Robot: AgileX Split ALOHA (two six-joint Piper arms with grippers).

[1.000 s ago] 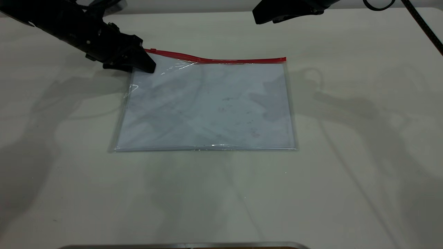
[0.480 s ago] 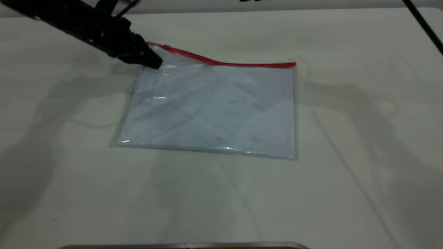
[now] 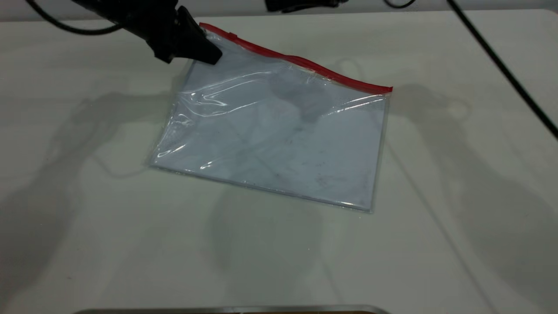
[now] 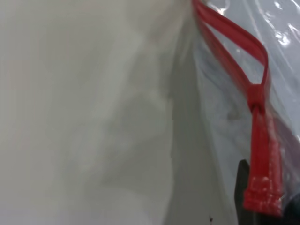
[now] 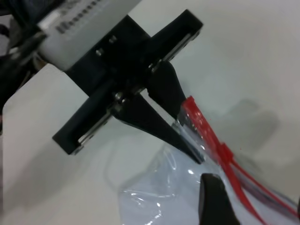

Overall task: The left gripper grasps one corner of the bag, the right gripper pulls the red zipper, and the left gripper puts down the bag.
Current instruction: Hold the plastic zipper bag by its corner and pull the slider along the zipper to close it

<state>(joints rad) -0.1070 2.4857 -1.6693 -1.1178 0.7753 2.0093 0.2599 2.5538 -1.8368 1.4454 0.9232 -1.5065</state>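
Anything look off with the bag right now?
The bag hangs askew: the left tool has its corner pinched and raised, so the plastic is wrinkled there and the red zipper slopes down to the table. No tear shows.

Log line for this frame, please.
left claw: shut on corner, lifted | bag: far edge on table | right claw: near red zipper
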